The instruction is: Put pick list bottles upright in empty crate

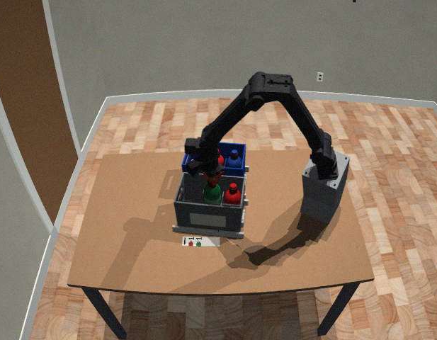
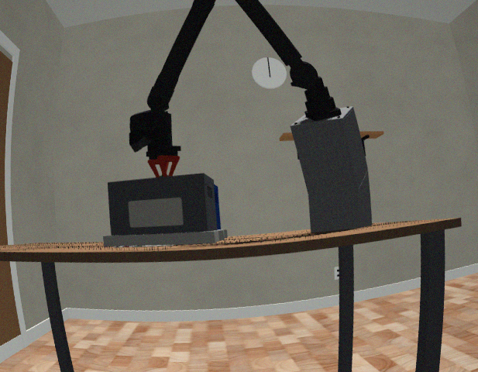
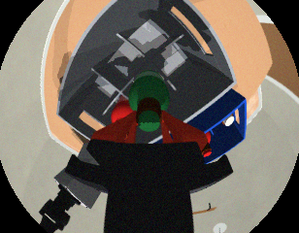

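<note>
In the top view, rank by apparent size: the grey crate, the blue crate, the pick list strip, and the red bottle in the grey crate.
1. Grey crate, clearly largest.
2. Blue crate, though the arm hides part of it.
3. Pick list strip and red bottle: too close to rank.

Non-task stuff: wall clock and small wooden shelf were on the far wall, outlet low down, brown door past the table's left edge.

Arm: bending high at the elbow, reaching down from its base
Gripper: pointing straight down, red fingers clamping a bottle neck
</note>
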`<state>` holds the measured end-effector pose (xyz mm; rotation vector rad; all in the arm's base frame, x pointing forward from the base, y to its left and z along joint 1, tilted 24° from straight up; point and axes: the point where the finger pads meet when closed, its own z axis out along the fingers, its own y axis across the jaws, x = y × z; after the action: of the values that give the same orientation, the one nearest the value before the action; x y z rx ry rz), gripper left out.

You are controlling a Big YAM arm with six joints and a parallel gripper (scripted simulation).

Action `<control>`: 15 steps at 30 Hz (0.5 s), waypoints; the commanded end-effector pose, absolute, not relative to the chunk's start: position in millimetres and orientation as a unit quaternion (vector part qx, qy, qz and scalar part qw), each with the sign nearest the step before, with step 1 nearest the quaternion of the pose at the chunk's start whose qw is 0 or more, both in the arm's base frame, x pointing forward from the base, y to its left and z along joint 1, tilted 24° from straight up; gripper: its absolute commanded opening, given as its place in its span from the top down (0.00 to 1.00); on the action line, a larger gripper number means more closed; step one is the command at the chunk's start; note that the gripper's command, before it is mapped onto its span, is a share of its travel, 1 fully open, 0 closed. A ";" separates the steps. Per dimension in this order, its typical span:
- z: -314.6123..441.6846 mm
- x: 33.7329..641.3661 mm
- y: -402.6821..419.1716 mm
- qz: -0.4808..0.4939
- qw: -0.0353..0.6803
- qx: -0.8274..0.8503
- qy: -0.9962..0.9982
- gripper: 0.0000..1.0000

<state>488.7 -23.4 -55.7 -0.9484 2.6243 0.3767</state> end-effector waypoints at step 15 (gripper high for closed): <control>-46.4 498.0 -28.8 0.122 0.179 -0.326 0.920 1.00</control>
<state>488.6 -23.4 -56.8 -0.9468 2.6234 0.3750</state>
